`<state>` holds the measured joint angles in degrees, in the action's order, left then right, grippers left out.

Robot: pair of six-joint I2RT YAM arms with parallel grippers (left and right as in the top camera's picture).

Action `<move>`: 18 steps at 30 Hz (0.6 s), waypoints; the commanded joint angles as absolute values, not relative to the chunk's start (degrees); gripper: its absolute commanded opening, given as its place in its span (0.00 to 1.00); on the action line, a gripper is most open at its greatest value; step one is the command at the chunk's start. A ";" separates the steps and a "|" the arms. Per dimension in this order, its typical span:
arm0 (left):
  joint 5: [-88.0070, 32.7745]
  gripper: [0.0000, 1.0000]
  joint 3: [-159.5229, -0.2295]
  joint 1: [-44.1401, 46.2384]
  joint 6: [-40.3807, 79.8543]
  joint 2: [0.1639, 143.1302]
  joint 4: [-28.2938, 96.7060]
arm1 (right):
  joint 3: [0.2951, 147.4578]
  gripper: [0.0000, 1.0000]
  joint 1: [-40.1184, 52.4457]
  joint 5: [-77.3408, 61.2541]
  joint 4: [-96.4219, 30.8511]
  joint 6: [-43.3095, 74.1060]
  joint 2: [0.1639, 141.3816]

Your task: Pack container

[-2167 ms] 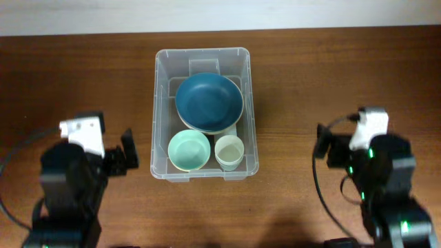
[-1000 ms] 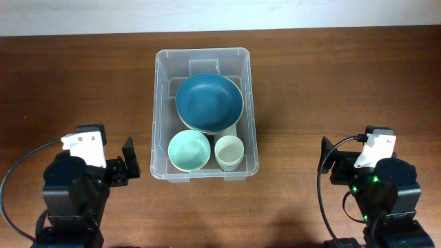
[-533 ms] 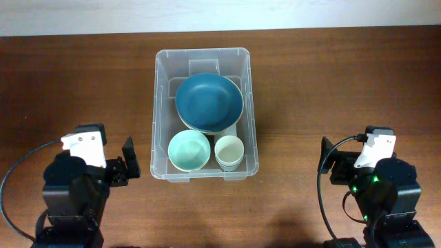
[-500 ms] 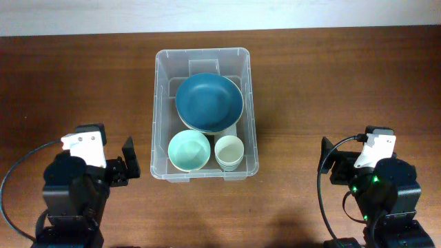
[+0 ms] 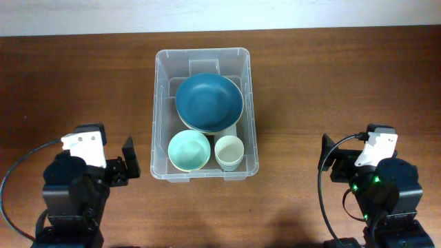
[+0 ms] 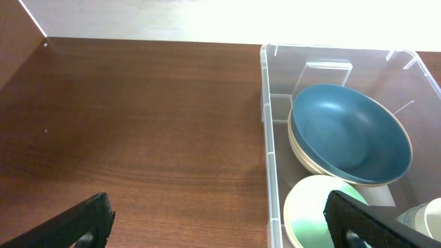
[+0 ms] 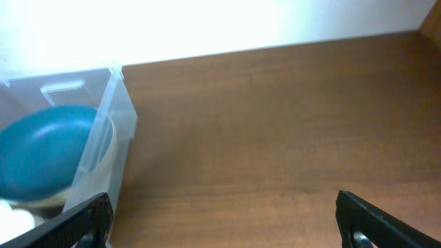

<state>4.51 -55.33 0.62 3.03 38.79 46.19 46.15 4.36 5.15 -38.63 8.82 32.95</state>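
Clear container (image 5: 201, 54), seemingly unmoved since earlier.

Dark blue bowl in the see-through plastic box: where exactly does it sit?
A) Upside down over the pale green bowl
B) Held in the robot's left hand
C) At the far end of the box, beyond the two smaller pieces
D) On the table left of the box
C: the overhead view shows the dark blue bowl upright in the far half of the clear plastic box, with the pale green bowl and cream cup nearer the robot.
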 commanded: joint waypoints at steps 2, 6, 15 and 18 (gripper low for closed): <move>3.90 1.00 -54.83 0.73 3.81 38.61 46.04 | 45.84 0.99 4.10 6.26 -37.50 7.07 32.99; 3.90 1.00 -54.83 0.73 3.81 38.61 46.04 | 45.84 0.99 4.10 4.47 -37.63 3.33 32.99; 3.90 1.00 -54.83 0.73 3.81 38.61 46.06 | 42.33 0.99 2.09 4.38 -37.41 1.48 24.32; 3.90 1.00 -54.83 0.73 3.81 38.61 46.06 | 38.46 0.99 2.11 4.40 -37.23 0.80 17.80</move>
